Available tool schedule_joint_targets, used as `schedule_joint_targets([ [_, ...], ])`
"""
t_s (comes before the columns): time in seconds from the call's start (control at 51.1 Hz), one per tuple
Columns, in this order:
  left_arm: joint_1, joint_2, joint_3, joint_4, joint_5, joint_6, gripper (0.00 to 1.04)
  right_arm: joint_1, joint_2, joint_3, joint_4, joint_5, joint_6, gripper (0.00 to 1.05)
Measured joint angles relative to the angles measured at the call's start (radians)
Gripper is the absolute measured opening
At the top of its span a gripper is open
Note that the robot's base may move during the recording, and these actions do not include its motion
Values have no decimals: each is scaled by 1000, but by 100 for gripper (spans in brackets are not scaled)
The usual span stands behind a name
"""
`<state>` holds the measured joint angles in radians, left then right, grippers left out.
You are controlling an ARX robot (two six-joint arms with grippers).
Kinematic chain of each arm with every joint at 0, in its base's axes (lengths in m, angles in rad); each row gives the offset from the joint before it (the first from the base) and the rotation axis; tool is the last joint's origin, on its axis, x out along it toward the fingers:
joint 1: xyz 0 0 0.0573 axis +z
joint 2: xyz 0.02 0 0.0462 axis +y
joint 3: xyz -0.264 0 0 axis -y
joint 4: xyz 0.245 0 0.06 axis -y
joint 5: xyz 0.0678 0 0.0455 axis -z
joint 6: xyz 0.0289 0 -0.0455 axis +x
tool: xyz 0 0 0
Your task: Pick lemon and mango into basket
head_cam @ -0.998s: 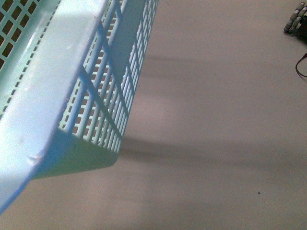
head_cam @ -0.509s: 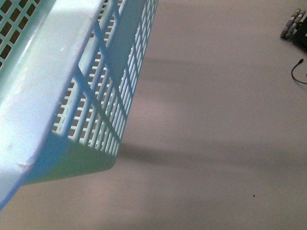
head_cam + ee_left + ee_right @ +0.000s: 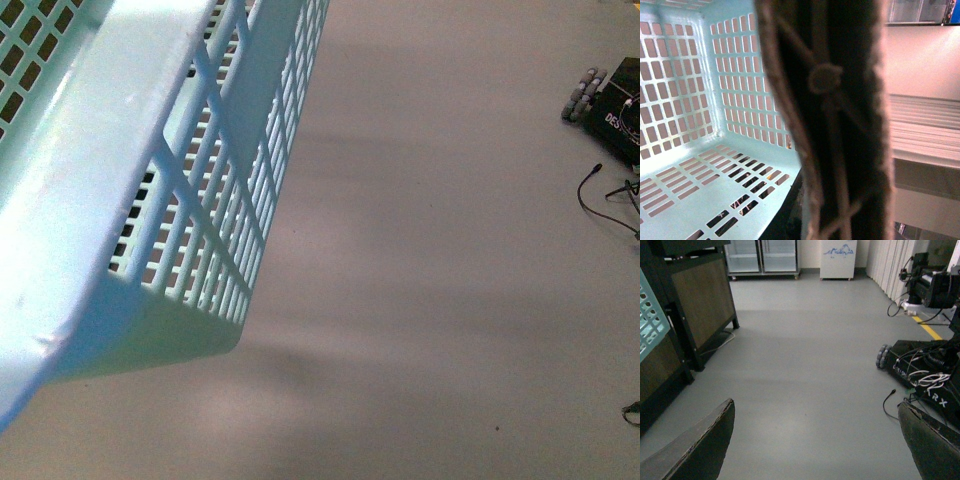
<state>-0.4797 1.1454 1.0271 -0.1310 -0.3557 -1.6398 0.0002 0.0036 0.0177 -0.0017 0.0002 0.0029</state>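
One wheeled black base [image 3: 907, 356] with loose cables [image 3: 926, 378] right of basket [image 3: 100, 200]

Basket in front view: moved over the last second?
Yes. The basket has shifted rightward over the floor: the gap from its lower corner to the black wheeled base has narrowed.

Grey floor [image 3: 805, 365], glass-door fridges [image 3: 762, 257], dark wooden cabinet [image 3: 700, 305].
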Motion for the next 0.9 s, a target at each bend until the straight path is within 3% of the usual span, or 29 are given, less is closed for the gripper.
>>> schedule_joint_targets([
  [0.9, 0, 0, 0, 0, 0, 0, 5, 0, 0, 0, 0, 0, 0, 96],
])
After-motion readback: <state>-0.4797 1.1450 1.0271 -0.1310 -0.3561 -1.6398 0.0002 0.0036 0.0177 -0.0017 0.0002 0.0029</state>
